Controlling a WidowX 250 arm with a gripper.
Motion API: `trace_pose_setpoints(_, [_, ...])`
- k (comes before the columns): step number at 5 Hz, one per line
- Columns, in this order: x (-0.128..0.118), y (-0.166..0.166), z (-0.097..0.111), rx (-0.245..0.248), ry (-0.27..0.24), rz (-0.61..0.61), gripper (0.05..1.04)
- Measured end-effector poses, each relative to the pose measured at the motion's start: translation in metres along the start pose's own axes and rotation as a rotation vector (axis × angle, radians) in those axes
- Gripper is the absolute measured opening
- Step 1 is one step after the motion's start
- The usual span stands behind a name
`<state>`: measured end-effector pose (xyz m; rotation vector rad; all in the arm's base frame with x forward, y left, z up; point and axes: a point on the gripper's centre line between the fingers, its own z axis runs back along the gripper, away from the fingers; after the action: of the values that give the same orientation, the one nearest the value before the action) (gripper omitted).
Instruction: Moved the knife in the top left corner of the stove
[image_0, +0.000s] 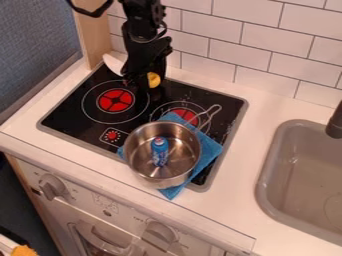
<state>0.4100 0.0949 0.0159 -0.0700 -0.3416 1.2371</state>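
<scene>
Though partly hidden, probably the knife (113, 63): a pale, blade-like piece at the far left corner of the stove (67, 117), just beside the pincer (138, 84). Cannot tell whether spread, pressed together or pinching the knife; low there, presumably, to settle it in that corner. Near the pincer, a yellow thing (153, 80) of unclear kind. Under the metal pot (186, 151), a blue cloth (209, 146), perhaps as padding; inside, a blue container (159, 151), likely for keeping.

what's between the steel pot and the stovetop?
A blue cloth, under the pot and on the stovetop; the camera view shows it.
</scene>
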Motion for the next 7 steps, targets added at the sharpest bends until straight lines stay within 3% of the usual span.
trace_pose_setpoints(1, [-0.002, -0.009, -0.004, -0.05, 0.044, -0.023, 0.603])
trace_pose_setpoints(2, [-0.002, -0.008, -0.006, -0.048, 0.032, -0.022, 0.875])
trace_pose_setpoints(3, [-0.008, -0.008, -0.004, -0.043, 0.035, -0.035, 0.999])
trace_pose_setpoints(6, [-0.025, 0.008, 0.015, -0.038, 0.061, -0.057, 1.0])
trace_pose_setpoints(7, [-0.026, 0.006, 0.047, -0.094, 0.042, -0.064, 1.0])
